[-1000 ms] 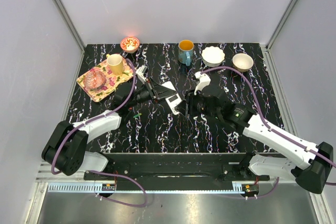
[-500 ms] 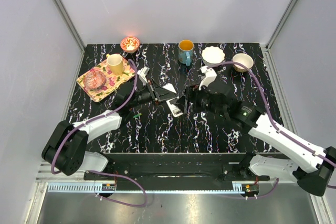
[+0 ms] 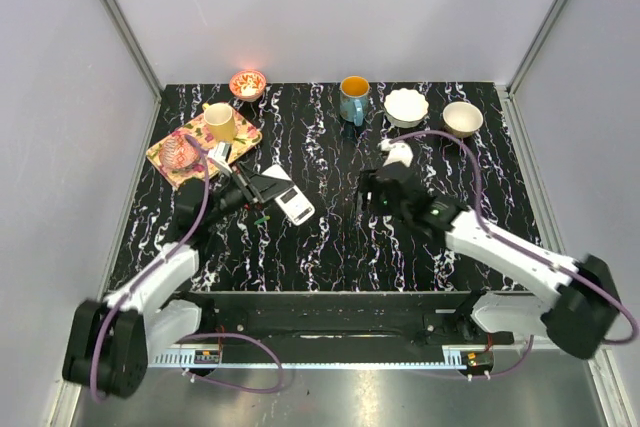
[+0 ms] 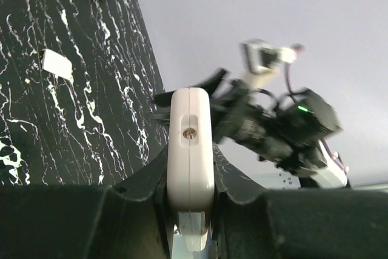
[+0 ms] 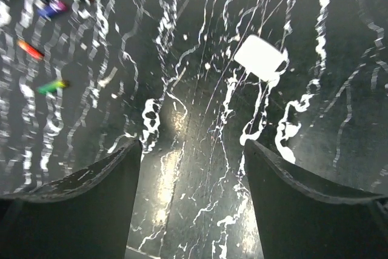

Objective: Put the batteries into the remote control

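left gripper (image 4: 190, 171) is clamping shut on the remote control (image 4: 190, 131), which is sitting edge-on between its fingers. right gripper (image 5: 191, 192) is hanging wide open, gripping nothing. vs a second ago: both were meeting at the remote mid-table; left is now carrying it off leftward, right is backing away opened. reddish battery (image 5: 30, 48) and greenish battery (image 5: 51, 86) are lying on the table ahead-left of the right fingers, a small white rectangle (image 5: 259, 57) ahead-right

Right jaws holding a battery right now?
No: the right jaws stand apart with only table between them, while the red battery and green battery lie on it farther off.
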Robot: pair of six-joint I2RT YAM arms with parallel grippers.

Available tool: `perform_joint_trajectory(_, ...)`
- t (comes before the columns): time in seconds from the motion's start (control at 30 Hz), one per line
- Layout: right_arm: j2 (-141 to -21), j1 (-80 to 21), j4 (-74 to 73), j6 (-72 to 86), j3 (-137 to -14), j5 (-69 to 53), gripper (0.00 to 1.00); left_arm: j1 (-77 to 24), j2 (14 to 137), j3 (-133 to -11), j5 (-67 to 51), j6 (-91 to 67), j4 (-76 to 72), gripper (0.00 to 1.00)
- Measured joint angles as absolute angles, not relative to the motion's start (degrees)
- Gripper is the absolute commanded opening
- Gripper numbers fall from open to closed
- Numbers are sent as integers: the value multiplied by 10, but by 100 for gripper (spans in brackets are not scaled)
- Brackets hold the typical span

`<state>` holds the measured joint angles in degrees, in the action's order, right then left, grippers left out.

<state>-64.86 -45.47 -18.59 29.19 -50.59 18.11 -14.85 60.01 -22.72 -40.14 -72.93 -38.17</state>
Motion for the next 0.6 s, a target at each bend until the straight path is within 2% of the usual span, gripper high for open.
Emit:
perform_joint_trajectory(0.13, -784, -454, -148, 283, -510, 133, 67, -131, 502, -224, -401, -694, -311, 0)
perform_joint_trajectory(0.23, -879, -454, -126, 276, -553, 83, 67, -124, 453, -224, -401, -675, -267, 0)
perform_joint_trajectory(0.6, -1057, -507, 18, 253, -643, -23, 70, -101, 431, -233, -404, -718, -246, 0)
